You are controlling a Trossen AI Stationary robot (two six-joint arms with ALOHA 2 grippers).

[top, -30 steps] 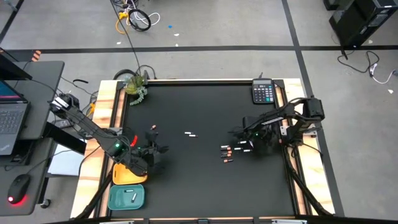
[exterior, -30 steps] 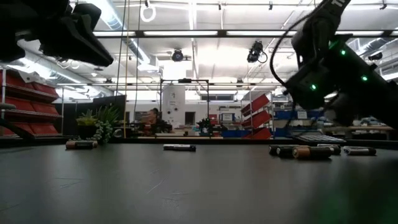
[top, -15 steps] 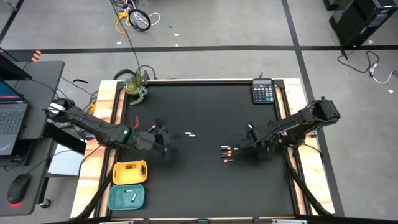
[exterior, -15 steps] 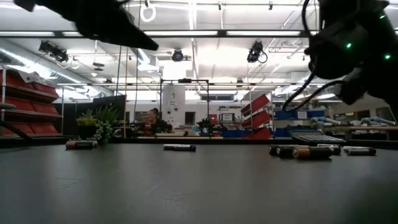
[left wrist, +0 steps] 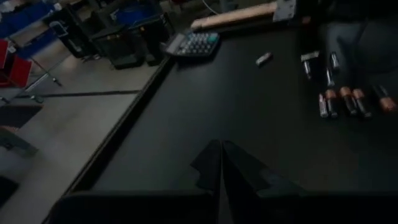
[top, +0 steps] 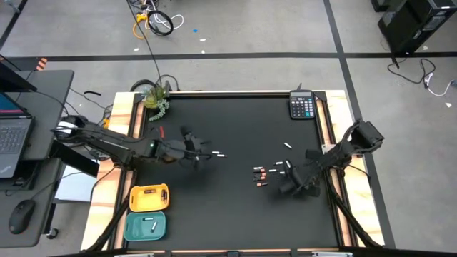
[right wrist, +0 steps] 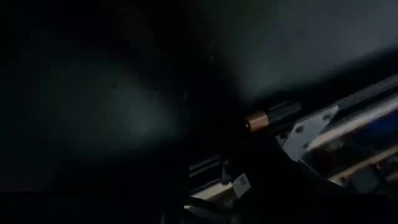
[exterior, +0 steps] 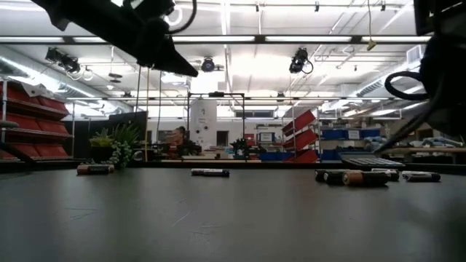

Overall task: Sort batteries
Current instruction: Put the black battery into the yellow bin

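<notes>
1. Left end effector (top: pixel 202 155), fingers pressed together and holding nothing, is hovering just beside two white batteries (top: pixel 218 154) mid-counter (top: pixel 235 214).
2. Right end effector (top: pixel 291 182) is hanging near the battery cluster (top: pixel 261 175); whether it is open, I cannot tell.
3. Judgement: a fresh pick is underway; next move calls for opening the left fingers over a white cell.

Left arm: dark six-joint, comes in from the left edge of the black tabletop (top: pixel 228 207) and stretches nearly flat toward the centre. Left end effector (top: pixel 202 153) sits left of centre, raised off the surface; in the low view it hangs high. Left wrist view shows its two dark fingers (left wrist: pixel 239 174) pressed together, tips meeting, no gap.

Right arm: dark six-joint, elbow raised over the tabletop's right edge, forearm angled down and inward. Right end effector (top: pixel 289 184) is low over the right half of the tabletop. Its wrist view is too dark to read the finger state.
</notes>
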